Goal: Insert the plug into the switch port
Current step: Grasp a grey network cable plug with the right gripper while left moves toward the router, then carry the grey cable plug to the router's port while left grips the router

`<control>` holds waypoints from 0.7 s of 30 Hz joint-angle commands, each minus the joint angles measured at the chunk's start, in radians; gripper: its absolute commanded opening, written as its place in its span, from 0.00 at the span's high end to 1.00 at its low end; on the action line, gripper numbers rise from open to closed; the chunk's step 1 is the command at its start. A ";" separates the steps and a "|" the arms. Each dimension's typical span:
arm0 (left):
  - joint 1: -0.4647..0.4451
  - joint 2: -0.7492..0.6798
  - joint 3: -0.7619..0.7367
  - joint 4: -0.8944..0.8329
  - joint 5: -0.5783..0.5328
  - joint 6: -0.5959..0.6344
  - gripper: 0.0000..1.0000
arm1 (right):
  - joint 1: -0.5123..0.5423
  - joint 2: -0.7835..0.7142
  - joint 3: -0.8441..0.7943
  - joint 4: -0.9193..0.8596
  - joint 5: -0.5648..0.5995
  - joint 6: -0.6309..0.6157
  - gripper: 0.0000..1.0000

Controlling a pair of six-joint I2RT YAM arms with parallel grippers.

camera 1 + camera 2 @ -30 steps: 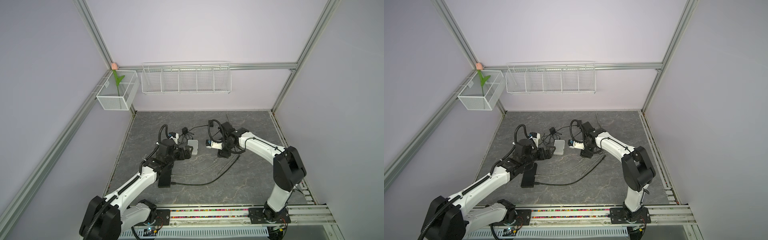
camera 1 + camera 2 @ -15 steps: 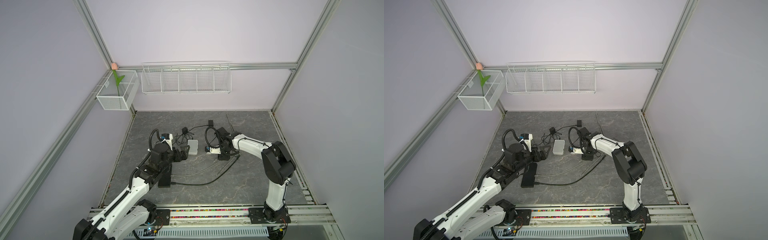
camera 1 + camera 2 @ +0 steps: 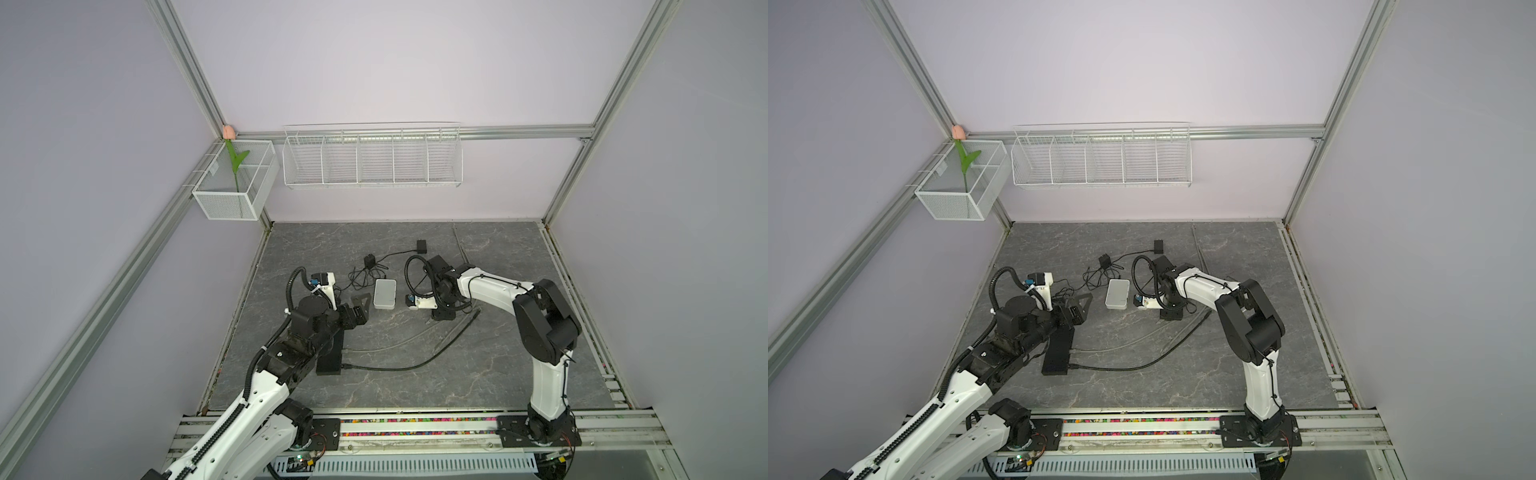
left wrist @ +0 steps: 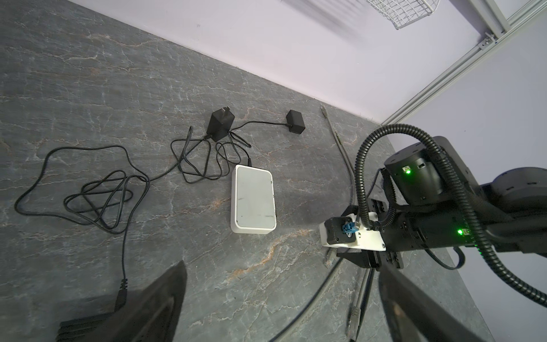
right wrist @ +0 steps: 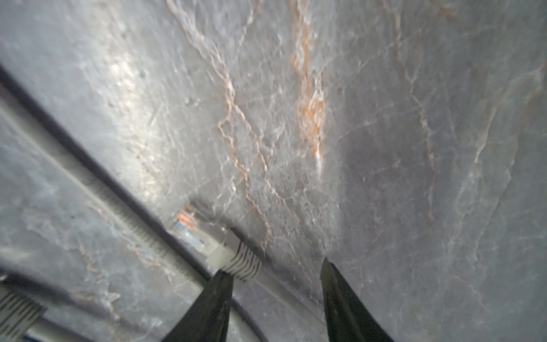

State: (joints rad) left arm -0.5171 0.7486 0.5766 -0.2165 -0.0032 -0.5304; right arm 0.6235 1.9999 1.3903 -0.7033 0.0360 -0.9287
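**Light plug, likely springy cable: grip the boot**

The clear plug (image 5: 191, 229) lies on the desk (image 5: 384, 118) near the white switch (image 3: 385, 293). The right fingers (image 5: 207, 308) stand half open, one tip at its ribbed boot (image 5: 241, 263), holding nothing; the left fingers (image 4: 159, 302) gape empty.

- White switch (image 3: 385, 294) lies flat mid-table (image 3: 498, 374), between the two arms.
- Left gripper (image 3: 358, 311) sits just left of the switch, not touching it.
- Right gripper (image 3: 443, 319) points down at the table, right of the switch.
- Grey cable (image 3: 399, 343) runs from black box (image 3: 330, 359) towards the right gripper.
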 commanded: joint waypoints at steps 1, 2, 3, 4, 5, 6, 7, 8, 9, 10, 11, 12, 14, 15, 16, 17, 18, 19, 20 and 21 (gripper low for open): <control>0.005 -0.032 0.005 -0.015 -0.019 -0.014 0.00 | 0.022 0.082 0.049 -0.079 -0.075 0.019 0.53; 0.006 -0.034 0.006 -0.018 -0.018 -0.015 0.00 | 0.027 0.100 0.073 -0.093 -0.081 0.030 0.56; 0.005 -0.038 0.007 -0.021 -0.017 -0.015 0.00 | 0.032 0.119 0.094 -0.104 -0.084 0.040 0.57; 0.005 -0.041 0.009 -0.026 -0.017 -0.016 0.00 | 0.036 0.136 0.115 -0.111 -0.087 0.051 0.58; 0.005 -0.044 0.009 -0.032 -0.017 -0.016 0.00 | 0.038 0.153 0.132 -0.113 -0.093 0.060 0.59; 0.005 -0.047 0.010 -0.036 -0.018 -0.015 0.00 | 0.042 0.162 0.140 -0.107 -0.097 0.067 0.61; 0.005 -0.053 0.011 -0.045 -0.022 -0.015 0.00 | 0.044 0.171 0.145 -0.093 -0.101 0.079 0.62; 0.005 -0.058 0.009 -0.052 -0.027 -0.014 0.00 | 0.044 0.178 0.152 -0.084 -0.104 0.093 0.64; 0.005 -0.064 0.009 -0.058 -0.032 -0.014 0.00 | 0.043 0.184 0.156 -0.081 -0.105 0.102 0.66; 0.005 -0.070 0.007 -0.065 -0.039 -0.012 0.00 | 0.044 0.191 0.161 -0.079 -0.103 0.111 0.69; 0.005 -0.076 0.005 -0.068 -0.044 -0.011 0.00 | 0.043 0.199 0.166 -0.077 -0.098 0.122 0.70; 0.005 -0.080 0.002 -0.070 -0.048 -0.010 0.00 | 0.044 0.204 0.173 -0.077 -0.094 0.133 0.71; 0.005 -0.086 -0.002 -0.069 -0.051 -0.010 0.00 | 0.039 0.223 0.199 -0.096 -0.094 0.157 0.74; 0.005 -0.085 -0.003 -0.068 -0.054 -0.011 0.00 | 0.037 0.232 0.209 -0.104 -0.095 0.172 0.76; 0.005 -0.083 -0.004 -0.065 -0.055 -0.011 0.00 | 0.033 0.243 0.224 -0.115 -0.097 0.191 0.79; 0.005 -0.079 -0.006 -0.063 -0.057 -0.011 0.00 | 0.027 0.252 0.238 -0.124 -0.097 0.215 0.81; 0.005 -0.076 -0.006 -0.061 -0.057 -0.012 0.00 | 0.022 0.258 0.253 -0.136 -0.095 0.228 0.84; 0.005 -0.071 -0.007 -0.058 -0.054 -0.012 0.00 | 0.017 0.264 0.264 -0.144 -0.088 0.243 0.87; 0.005 -0.066 -0.007 -0.057 -0.052 -0.015 0.00 | 0.013 0.262 0.270 -0.150 -0.082 0.253 0.88; 0.005 -0.063 -0.007 -0.058 -0.051 -0.015 0.00 | 0.011 0.258 0.270 -0.153 -0.076 0.250 0.89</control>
State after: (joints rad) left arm -0.5171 0.6800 0.5766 -0.2680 -0.0383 -0.5312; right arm 0.6464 2.1864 1.6733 -0.8413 -0.0498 -0.7292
